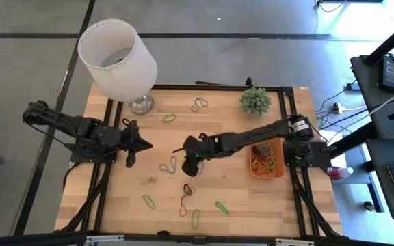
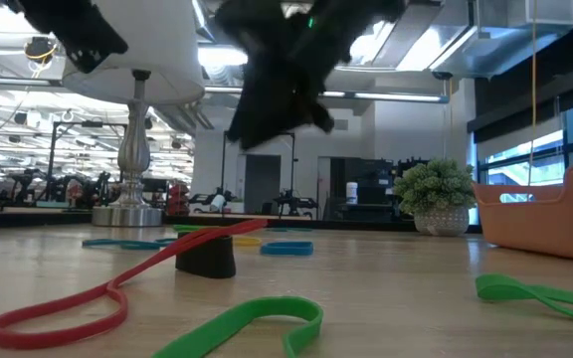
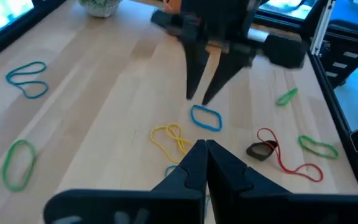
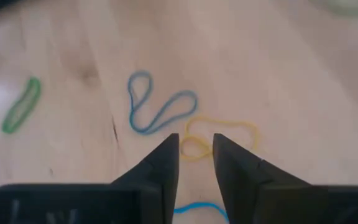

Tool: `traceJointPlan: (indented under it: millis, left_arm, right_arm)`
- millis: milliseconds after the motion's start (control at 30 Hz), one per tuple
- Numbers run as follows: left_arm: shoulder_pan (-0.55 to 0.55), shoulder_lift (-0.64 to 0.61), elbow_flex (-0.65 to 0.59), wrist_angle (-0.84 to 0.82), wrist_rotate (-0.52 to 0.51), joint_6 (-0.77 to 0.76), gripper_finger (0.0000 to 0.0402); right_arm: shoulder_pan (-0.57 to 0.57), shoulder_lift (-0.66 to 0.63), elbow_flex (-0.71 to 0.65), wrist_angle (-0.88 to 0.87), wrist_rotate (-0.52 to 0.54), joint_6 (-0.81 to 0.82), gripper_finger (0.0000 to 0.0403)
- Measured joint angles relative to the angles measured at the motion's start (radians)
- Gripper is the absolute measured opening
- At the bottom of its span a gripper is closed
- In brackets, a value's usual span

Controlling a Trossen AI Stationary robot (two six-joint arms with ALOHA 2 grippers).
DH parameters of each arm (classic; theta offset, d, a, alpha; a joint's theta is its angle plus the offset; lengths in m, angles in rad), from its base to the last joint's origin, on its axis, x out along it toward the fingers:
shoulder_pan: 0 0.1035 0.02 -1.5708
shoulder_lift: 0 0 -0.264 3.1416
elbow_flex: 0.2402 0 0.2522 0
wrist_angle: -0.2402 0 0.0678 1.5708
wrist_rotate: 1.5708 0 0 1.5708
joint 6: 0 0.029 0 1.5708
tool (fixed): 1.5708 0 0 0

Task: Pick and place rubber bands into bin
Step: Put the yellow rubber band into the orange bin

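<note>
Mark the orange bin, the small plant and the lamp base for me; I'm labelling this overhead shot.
bin (image 1: 279, 171): high view, its outer right rim.
plant (image 1: 255, 100): high view, centre of its foliage.
lamp base (image 1: 141, 104): high view, the metal foot.

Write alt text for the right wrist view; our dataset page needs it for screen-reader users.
The right gripper, open and empty, is above a thin yellow rubber band on the pale wooden table. A looped blue rubber band and a green rubber band lie beyond.

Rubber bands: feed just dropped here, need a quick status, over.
Right gripper open, empty, above yellow band mid-table. Left gripper shut, idle, left side. Bin holds several bands; many rubber bands still loose. Nothing blocking.
</note>
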Motion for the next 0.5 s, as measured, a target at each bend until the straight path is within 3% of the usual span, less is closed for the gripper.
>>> traceJointPlan:
  millis: [100,333,500]
  left_arm:
    - [-0.001,-0.029,-0.043,0.015,0.0,-0.029,0.0002]
    - [-0.001,-0.052,-0.092,0.045,0.008,-0.093,0.0002]
    - [-0.001,-0.051,-0.092,0.056,0.026,-0.104,0.0002]
  right_arm:
    - [-0.009,0.045,0.0,-0.005,-0.046,-0.007,0.0126]
    - [-0.009,0.14,0.0,0.012,-0.052,-0.211,0.0178]
    - [-0.016,0.209,0.002,0.022,0.02,-0.286,0.0189]
